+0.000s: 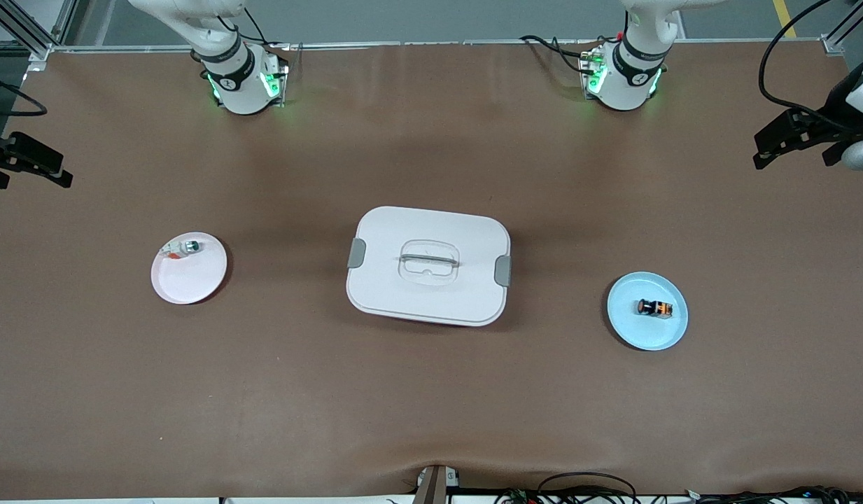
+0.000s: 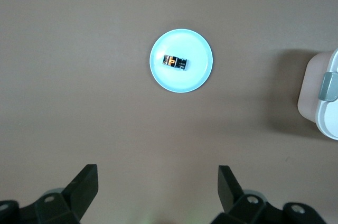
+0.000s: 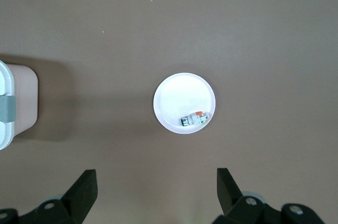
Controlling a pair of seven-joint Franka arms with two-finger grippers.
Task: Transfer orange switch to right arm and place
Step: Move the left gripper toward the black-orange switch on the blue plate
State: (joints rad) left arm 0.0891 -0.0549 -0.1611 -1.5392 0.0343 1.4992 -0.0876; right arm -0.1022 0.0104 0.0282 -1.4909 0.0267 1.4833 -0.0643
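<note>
The switch (image 1: 654,307) is lying on its side on the blue plate (image 1: 627,322), lower right of the front view, with bare table all around the rim. The left gripper (image 2: 158,195) is hanging high over that plate, jaws wide, holding nothing. The right gripper (image 3: 157,195) is waiting over the white plate (image 3: 174,102), jaws wide, holding nothing.

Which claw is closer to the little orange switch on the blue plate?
Left. The left claw hangs open, high over the orange switch on its blue plate. The right claw waits open above the white plate.
</note>
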